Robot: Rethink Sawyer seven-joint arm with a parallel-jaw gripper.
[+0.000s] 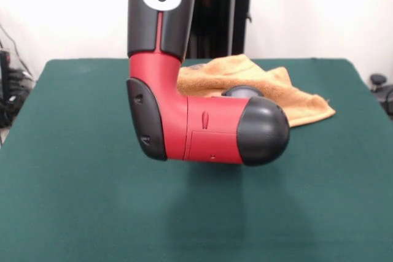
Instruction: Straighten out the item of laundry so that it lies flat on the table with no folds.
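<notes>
The orange towel is seen bunched on the green table behind the arm, whose jaws are hidden, state undeterminable.

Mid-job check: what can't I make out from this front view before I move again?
- Gripper: not visible in the front view; the arm shows only its elbow and link.
- Towel: its left and middle are hidden behind the arm, so folds there cannot be judged.
- Table: near corners cut off by the picture's bottom edge.
</notes>
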